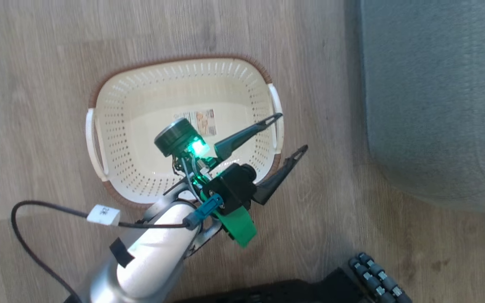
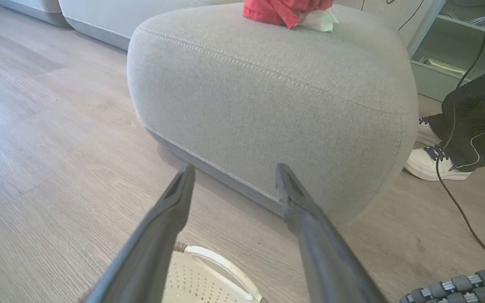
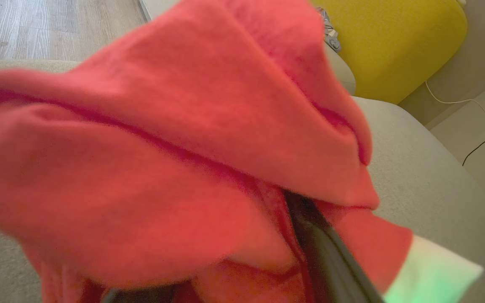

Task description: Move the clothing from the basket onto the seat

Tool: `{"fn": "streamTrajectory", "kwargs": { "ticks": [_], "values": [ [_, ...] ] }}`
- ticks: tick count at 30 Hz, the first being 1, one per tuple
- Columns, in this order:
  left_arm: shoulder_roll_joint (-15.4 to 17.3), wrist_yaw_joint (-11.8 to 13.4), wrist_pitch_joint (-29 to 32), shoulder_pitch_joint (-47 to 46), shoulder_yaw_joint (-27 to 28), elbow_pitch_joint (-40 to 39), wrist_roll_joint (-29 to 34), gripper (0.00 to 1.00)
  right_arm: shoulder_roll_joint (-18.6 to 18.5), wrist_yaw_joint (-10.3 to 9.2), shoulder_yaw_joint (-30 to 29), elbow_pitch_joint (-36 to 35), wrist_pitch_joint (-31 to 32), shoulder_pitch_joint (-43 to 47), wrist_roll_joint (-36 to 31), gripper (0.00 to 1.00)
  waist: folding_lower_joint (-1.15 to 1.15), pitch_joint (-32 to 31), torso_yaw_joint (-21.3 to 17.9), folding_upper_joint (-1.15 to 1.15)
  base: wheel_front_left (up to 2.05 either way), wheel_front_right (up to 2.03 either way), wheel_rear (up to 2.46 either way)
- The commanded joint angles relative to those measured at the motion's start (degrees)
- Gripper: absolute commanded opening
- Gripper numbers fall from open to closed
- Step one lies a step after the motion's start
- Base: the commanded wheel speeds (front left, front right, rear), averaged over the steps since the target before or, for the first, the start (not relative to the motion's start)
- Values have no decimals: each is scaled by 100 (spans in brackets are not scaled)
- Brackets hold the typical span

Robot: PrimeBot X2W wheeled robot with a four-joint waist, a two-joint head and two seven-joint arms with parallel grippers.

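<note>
The cream basket (image 1: 141, 105) stands on the wood floor with just a label inside it. My left gripper (image 1: 291, 133) hangs open over the basket's right handle, nothing between its fingers. In the left wrist view that gripper (image 2: 234, 168) points at the side of the grey-green seat (image 2: 267, 97), with the basket's handle (image 2: 221, 261) below. Red clothing (image 2: 284, 10) with white trim lies on top of the seat. In the right wrist view the red clothing (image 3: 162, 147) drapes over my right gripper (image 3: 234, 202) above the seat (image 3: 415, 168). One dark finger (image 3: 322, 252) shows, set wide, so the jaws stand open.
A person's white shoe (image 2: 436, 162) and dark trouser leg stand on the floor right of the seat, with a black cable trailing past. A yellow cushion (image 3: 394, 42) lies beyond the seat. My base's roller wheel (image 1: 377, 277) is near the seat's corner.
</note>
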Motion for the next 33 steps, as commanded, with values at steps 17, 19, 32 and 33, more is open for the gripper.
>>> {"fn": "streamTrajectory", "kwargs": {
  "ticks": [17,19,32,33],
  "values": [
    [-248,-4,-29,797,489,-118,-27,100,296,-1,949,358,-349,278,62,100,0,-1775,-213,0,0,0,0],
    [-282,-4,-29,901,530,-122,-29,100,349,-1,1144,338,-385,334,183,100,0,-1974,-179,0,0,0,0],
    [-463,99,-29,1594,1274,-327,-148,100,759,-1,2848,-3399,-405,2635,2605,100,0,-2871,336,0,0,0,0],
    [-474,124,-29,1634,1399,-355,-180,100,745,-1,2906,-3720,-405,2894,2801,100,0,-2914,391,0,0,0,0]
  ]
}}
